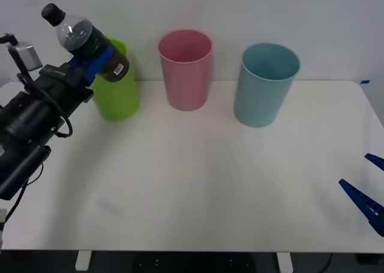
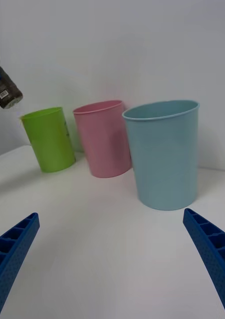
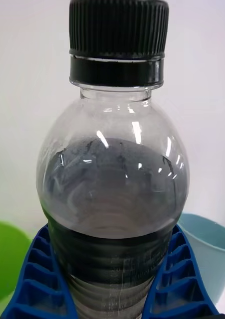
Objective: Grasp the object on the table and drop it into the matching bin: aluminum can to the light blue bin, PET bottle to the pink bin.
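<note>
Holding the bottle (image 1: 90, 42) up in the air w/ the left gripper (image 1: 93, 63), blue fingers (image 3: 40, 279) clamped on its sides around the dark label. It's tilted, black cap (image 1: 52, 13) pointing up and to the left, bottom end (image 2: 6, 92) pointing right. Dark label covers it to approx the shoulder, clear plastic above that. It sits over the far left part of the table (image 1: 198, 183), right in front of/above the lime green bin (image 1: 117, 90), which it partly hides.

Pink bin (image 1: 185, 69) stands just right of the green one, at the far edge of the table. Light blue bin (image 1: 266, 84) is further right and a bit nearer. All 3 upright, not touching each other. So the green bin is the closest thing to the bottle, pink is next over.

Right gripper (image 1: 369, 186) sits low at the near right edge of the table, fingers (image 2: 212, 249) spread wide apart, nothing btwn them.

Label has a small white patch w/ tiny print, can't read it. Green bin has a little sticker on its side, also unreadable.
</note>
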